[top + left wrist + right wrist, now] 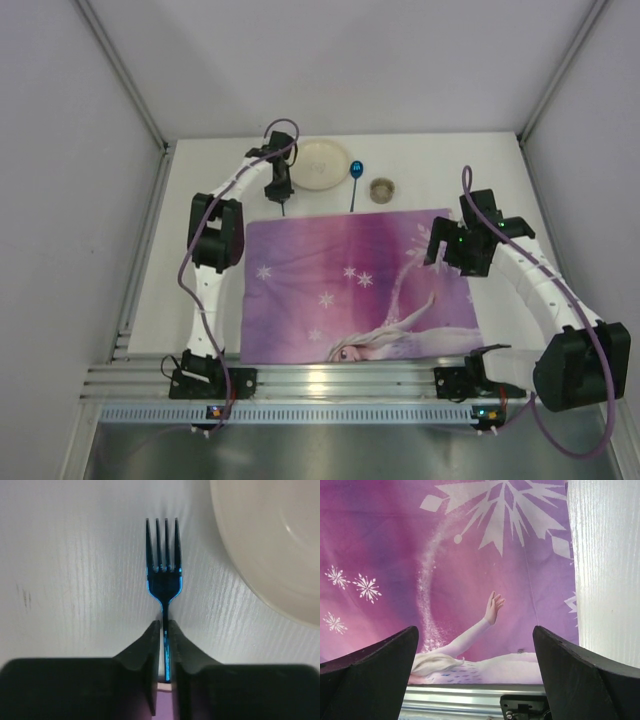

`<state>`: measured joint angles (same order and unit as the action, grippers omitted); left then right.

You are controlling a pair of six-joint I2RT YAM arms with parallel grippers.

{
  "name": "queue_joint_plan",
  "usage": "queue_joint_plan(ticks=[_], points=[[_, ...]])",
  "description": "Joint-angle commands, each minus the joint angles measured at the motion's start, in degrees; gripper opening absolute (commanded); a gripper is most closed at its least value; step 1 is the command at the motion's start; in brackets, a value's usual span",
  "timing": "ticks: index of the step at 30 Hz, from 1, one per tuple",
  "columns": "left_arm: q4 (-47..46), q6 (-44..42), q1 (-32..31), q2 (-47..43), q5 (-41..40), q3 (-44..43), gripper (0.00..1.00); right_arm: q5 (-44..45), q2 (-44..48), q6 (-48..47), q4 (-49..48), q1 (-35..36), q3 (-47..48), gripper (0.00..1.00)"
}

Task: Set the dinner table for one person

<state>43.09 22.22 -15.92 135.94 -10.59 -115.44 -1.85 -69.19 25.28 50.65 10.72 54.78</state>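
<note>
My left gripper (281,192) is shut on the handle of a blue metal fork (163,575), which lies tines outward on the white dinner table (75,580), just beyond the far left edge of the purple placemat (350,290). In the left wrist view the gripper (164,630) pinches the thin handle, and a cream plate (270,540) lies close on the right. The plate (322,163) shows at the back in the top view, with a blue spoon (354,182) and a small cup (382,189) to its right. My right gripper (475,632) is open and empty above the placemat's right part (485,580).
The placemat carries snowflakes and a cartoon girl. Bare white table (605,570) lies to the right of it. A metal rail (330,385) runs along the near edge by the arm bases. Grey walls enclose the table on three sides.
</note>
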Motion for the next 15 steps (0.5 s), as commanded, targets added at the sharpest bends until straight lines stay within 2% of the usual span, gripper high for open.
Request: queue_joint_plan(ticks=[1,2,8,11,12,15], points=[[3.6,-1.6,0.5,3.8,-1.1,0.2,0.09,-0.2,1.2,0.4,0.2,0.4,1.8,0.97],[3.7,-1.7,0.6,3.8,-1.1,0.0,0.00,-0.3,1.3,0.4,0.3,0.4,1.8,0.97],[4.5,-2.1,2.5,-0.4,-1.8,-6.2,0.00,-2.6,1.2,-0.5,-1.9,0.4,2.1,0.97],[2.0,-1.8,2.7,-8.3,-1.8,-6.3,0.00,-6.6,1.2,-0.4,-4.8,0.4,3.0,0.97],[0.7,-1.8,2.7,-13.4,-1.9,-5.2,0.00,-7.5,0.8,-0.2,-5.2,0.4,4.4,0.97],[-3.9,-1.7,2.7,-22.2,-2.2,2.2,0.00,-6.5,-0.3,1.6,-5.7,0.4,7.8,0.97]])
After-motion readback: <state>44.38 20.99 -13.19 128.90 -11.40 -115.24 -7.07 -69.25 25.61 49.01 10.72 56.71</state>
